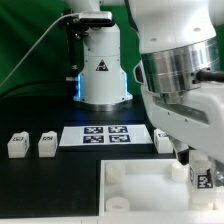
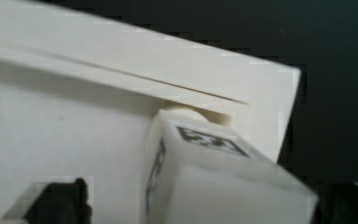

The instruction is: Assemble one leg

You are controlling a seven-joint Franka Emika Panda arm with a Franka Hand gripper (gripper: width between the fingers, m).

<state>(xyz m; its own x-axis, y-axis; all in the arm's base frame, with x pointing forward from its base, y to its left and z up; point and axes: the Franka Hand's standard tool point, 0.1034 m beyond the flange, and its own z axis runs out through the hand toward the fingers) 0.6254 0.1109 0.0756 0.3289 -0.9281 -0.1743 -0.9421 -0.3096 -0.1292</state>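
Gripper (image 1: 196, 168) opening around the leg (image 1: 202, 181) — leg loose between its fingers, tagged face showing, in the white tray's (image 1: 135, 192) corner at the exterior view's right.

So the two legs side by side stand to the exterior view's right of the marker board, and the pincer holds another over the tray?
No: in the exterior view those two legs stand to that view's left of the marker board. The pincer is opening around another leg in the tray, not holding it.
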